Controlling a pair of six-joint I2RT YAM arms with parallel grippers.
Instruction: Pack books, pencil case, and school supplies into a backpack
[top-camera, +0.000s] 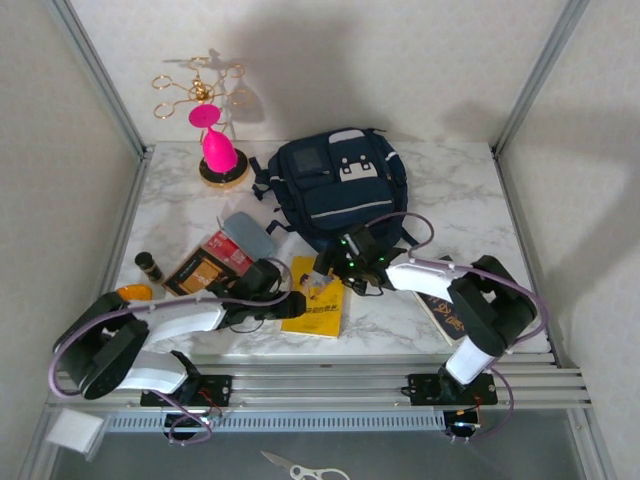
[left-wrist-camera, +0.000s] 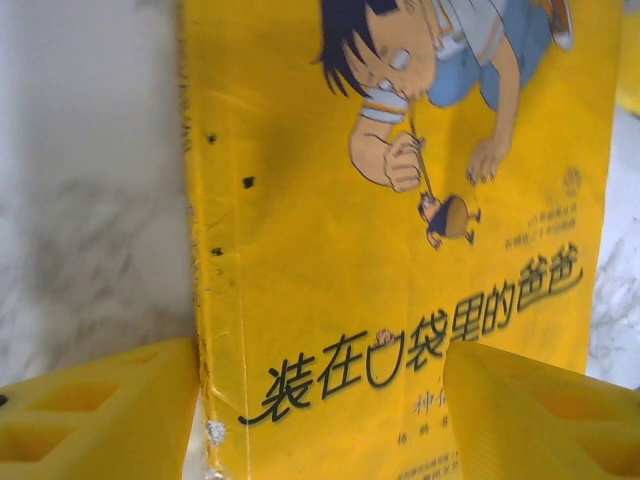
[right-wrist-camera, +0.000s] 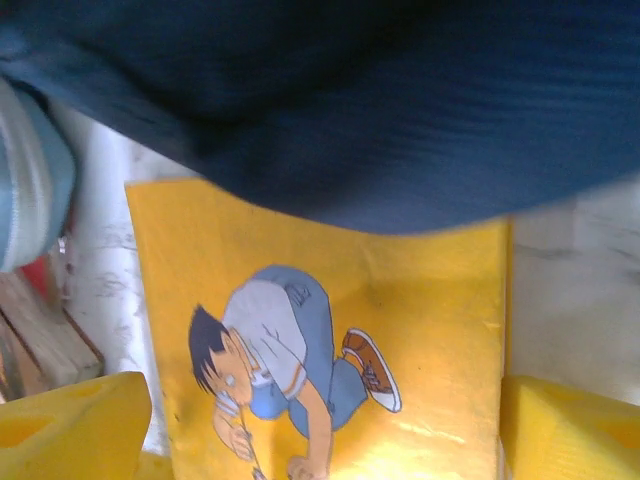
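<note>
The thin glossy yellow book (top-camera: 315, 300) is lying lengthwise toward the fabric backpack (top-camera: 340, 190); the left gripper (left-wrist-camera: 320, 370) and right gripper (right-wrist-camera: 325, 400) are gaping above it.

Yellow book (right-wrist-camera: 430, 300) partly hidden by blurred backpack (right-wrist-camera: 350, 100)

overhead looks down; both wrists close — sharing yellow book (left-wrist-camera: 300, 250)

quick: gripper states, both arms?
Left gripper: open, over the yellow book, nothing held.
Right gripper: open, over the same book near the backpack, nothing held.
</note>
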